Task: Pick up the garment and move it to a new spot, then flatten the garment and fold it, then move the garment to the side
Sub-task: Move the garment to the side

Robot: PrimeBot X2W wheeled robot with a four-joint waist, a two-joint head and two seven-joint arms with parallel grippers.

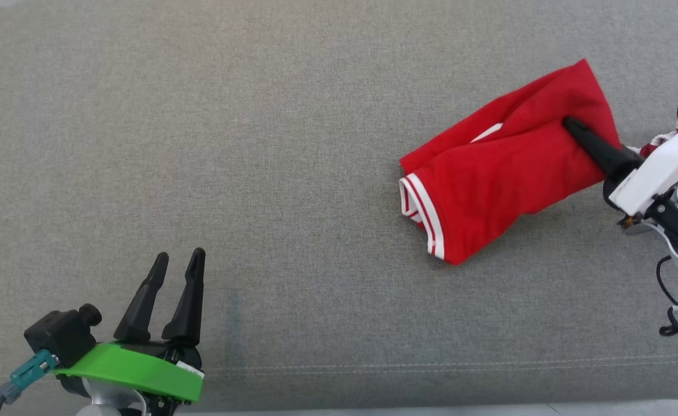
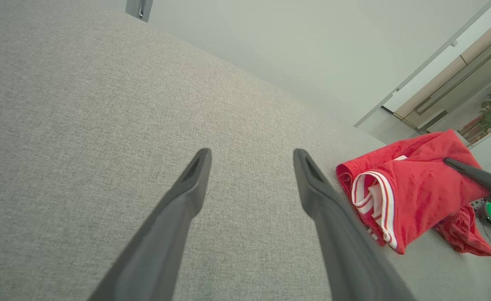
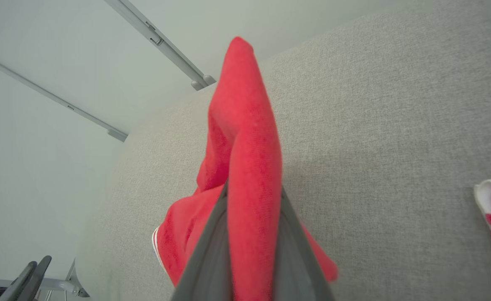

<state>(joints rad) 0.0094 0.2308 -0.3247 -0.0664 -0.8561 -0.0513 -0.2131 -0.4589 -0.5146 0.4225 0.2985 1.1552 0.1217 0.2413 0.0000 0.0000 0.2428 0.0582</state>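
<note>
The head camera looks steeply down on the grey worktop [image 1: 258, 144] from well above, wide enough to take in the garment [image 1: 500, 173] and, far to its lower left, the left pincer [image 1: 181, 252]. The left wrist camera sits low over the worktop and looks along that pincer across the surface toward a pale wall [image 2: 312, 50], with the garment off to the right at middling range. The right wrist camera is the nearest, aimed along the right pincer [image 3: 254, 190] with the garment close before the lens. All three views share the garment, and the right wrist view also catches the left pincer beyond it.
</note>
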